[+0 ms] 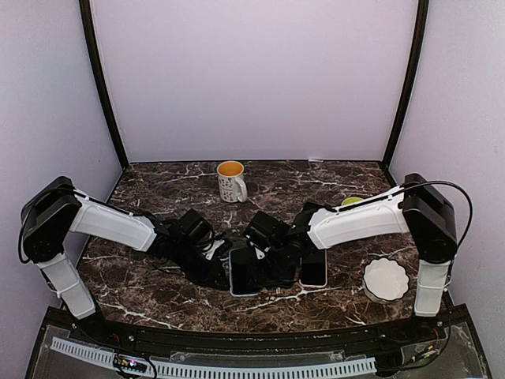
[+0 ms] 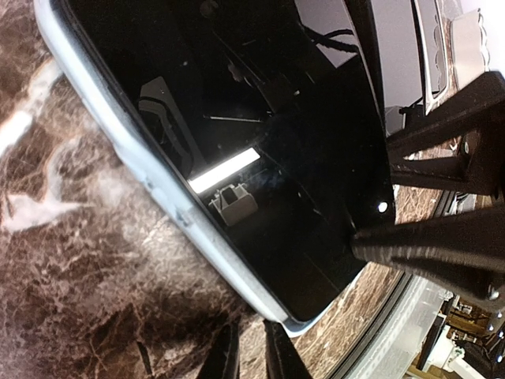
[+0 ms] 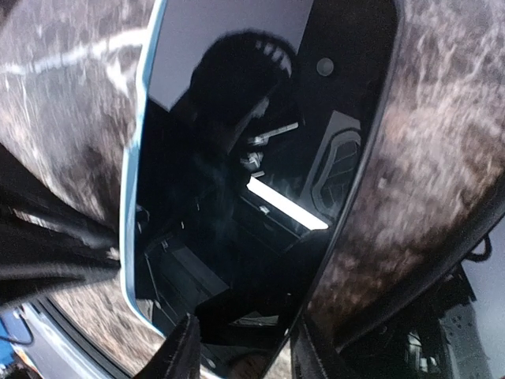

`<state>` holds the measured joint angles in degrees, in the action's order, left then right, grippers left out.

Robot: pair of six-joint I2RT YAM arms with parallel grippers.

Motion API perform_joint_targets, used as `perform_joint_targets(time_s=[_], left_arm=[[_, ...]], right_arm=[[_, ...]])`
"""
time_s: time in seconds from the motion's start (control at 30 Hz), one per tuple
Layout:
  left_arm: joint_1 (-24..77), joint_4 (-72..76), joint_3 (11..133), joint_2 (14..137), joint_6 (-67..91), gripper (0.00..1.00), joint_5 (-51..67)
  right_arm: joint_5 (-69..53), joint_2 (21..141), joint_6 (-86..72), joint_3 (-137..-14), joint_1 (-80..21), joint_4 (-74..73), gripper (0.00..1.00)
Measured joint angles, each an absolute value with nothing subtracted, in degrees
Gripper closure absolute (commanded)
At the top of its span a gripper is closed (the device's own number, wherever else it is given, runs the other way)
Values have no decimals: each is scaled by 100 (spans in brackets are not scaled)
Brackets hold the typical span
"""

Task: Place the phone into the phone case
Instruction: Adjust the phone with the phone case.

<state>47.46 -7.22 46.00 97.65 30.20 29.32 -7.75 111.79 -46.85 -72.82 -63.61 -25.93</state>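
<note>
The phone lies nearer me than the mug, with the phone case rim along its edge (seating unclear). My left hand is nearly closed and empty; the right hand I cannot tell. I'd press the corners evenly.

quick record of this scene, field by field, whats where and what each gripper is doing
phone: flat on the table, dark screen up, light rim
left gripper: at the phone's corner, fingers close together, holding nothing
right gripper: over the phone's end, fingers apart
slab: dark, white-rimmed, right of the phone; case or not, cannot tell
mug: upright, far centre
dish: white, near right
</note>
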Motion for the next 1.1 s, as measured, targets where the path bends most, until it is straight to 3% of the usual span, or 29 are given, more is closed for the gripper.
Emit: perform_joint_targets(time_s=[0.23, 0.5, 0.83, 1.1], left_arm=[[4799, -738, 4600, 9730, 2956, 85, 2812], [4814, -742, 4600, 9723, 2910, 87, 2779], [4818, -705, 4558, 9714, 2895, 90, 2720], [4818, -652, 4525, 9695, 2895, 90, 2714]], right_arm=[[-784, 11163, -4517, -7363, -6414, -2941, 52], [-740, 11137, -4451, -7448, -6440, -3087, 85], [-753, 11109, -4512, -7491, -6440, -3212, 95], [-882, 11153, -4652, -7489, -6447, -3162, 97]])
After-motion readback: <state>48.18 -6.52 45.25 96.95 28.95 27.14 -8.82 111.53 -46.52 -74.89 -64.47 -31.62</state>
